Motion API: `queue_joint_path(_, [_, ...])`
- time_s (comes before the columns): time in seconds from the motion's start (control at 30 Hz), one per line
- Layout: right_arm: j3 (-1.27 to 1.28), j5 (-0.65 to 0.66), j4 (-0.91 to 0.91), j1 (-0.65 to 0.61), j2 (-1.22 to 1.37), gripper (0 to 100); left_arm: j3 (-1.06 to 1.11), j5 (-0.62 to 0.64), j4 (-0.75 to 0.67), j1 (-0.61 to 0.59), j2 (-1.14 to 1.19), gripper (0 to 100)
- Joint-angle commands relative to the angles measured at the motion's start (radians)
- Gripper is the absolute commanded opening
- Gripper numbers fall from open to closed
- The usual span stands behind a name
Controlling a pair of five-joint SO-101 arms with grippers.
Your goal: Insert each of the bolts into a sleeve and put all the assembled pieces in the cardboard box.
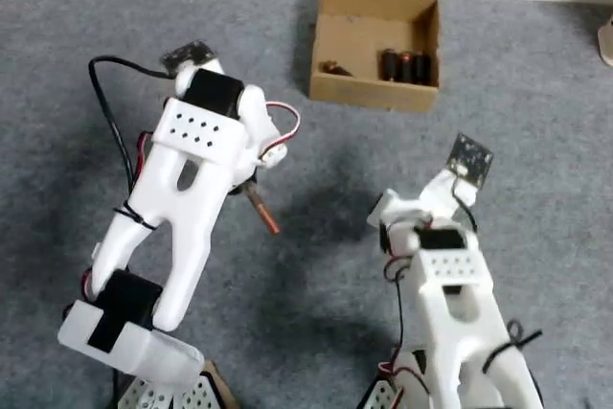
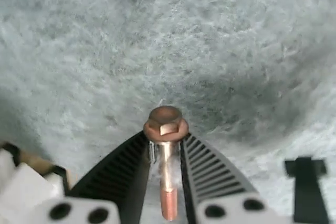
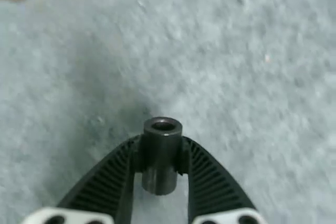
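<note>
My left gripper (image 2: 167, 148) is shut on a copper bolt (image 2: 165, 150), hex head pointing away from the wrist, held above the grey felt. From above, the bolt (image 1: 261, 208) sticks out below the left arm near the table's middle. My right gripper (image 3: 160, 153) is shut on a dark cylindrical sleeve (image 3: 160, 153), its open bore facing away from the wrist; the right arm (image 1: 436, 246) stands at the lower right. The cardboard box (image 1: 375, 91) sits at the back centre and holds a copper bolt (image 1: 335, 68) and dark assembled pieces (image 1: 406, 66).
Grey felt covers the table (image 1: 536, 122). A light object (image 1: 606, 40) shows at the far right edge. Both arm bases stand at the front edge. Open floor lies between the two arms and in front of the box.
</note>
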Motion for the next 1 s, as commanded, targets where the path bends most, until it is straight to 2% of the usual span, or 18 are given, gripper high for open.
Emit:
queue_joint_path(0.0, [0.056, 0.017, -0.17, -0.007, -0.076, 0.4, -0.007, -0.18, -0.005, 0.022, -0.059, 1])
queue_joint_path(0.1, [0.113, 0.017, -0.277, -0.007, -0.096, 0.4, -0.041, -0.261, -0.077, 0.021, -0.05, 1])
queue_joint_path(0.27, [0.194, 0.051, -0.421, -0.007, -0.117, 0.4, -0.008, -0.21, -0.298, 0.028, -0.048, 1])
queue_joint_path(0.47, [0.338, 0.381, -0.602, -0.051, -0.177, 0.4, 0.153, -0.18, -0.431, 0.062, -0.054, 1])
queue_joint_path(0.67, [0.533, 0.568, -0.857, -0.177, -0.282, 0.4, 0.312, -0.186, -0.555, 0.16, -0.059, 1])
queue_joint_path(0.77, [0.599, 0.683, -0.895, -0.211, -0.318, 0.4, 0.367, -0.226, -0.663, 0.168, -0.061, 1])
queue_joint_path(0.87, [0.622, 0.672, -0.86, -0.211, -0.32, 0.4, 0.412, -0.339, -0.769, 0.166, -0.062, 1])
queue_joint_path(0.97, [0.622, 0.634, -0.855, -0.211, -0.32, 0.4, 0.43, -0.39, -0.847, 0.166, -0.068, 1])
